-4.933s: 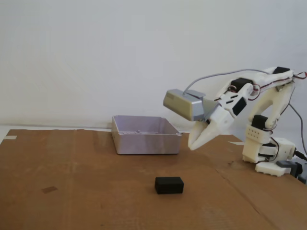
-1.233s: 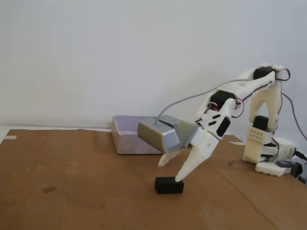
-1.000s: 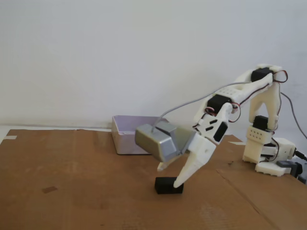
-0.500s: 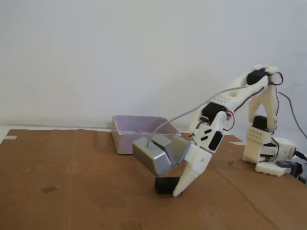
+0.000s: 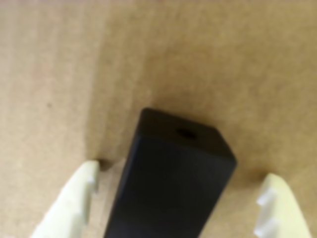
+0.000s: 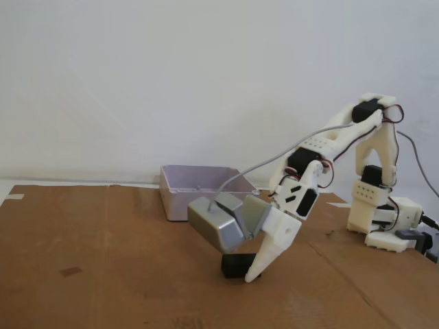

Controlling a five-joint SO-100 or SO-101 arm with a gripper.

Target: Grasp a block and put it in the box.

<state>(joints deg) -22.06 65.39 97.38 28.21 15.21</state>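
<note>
- While the white two-finger gripper [image 5: 181,198] is lowered to the brown cardboard sheet [image 6: 103,274] covering the table, the small matte black rectangular block [image 5: 173,183] is seen between its spread fingers in the wrist view.
- Bare cardboard is visible on both sides of the block — the pale fingertips [image 5: 81,186] are apart from its faces, so the jaws are released and nothing is grasped.
- A small round hole is shown in the block's end face.
- From the fixed view, the block [image 6: 233,266] is seen lying on the cardboard, partly hidden behind the white finger of the gripper [image 6: 251,274], whose tip reaches the sheet.
- A grey metallic camera housing [image 6: 216,225] is carried just above the block.
- The shallow pale lavender-grey plastic box [image 6: 180,195] is set behind the arm — well apart from the block.
</note>
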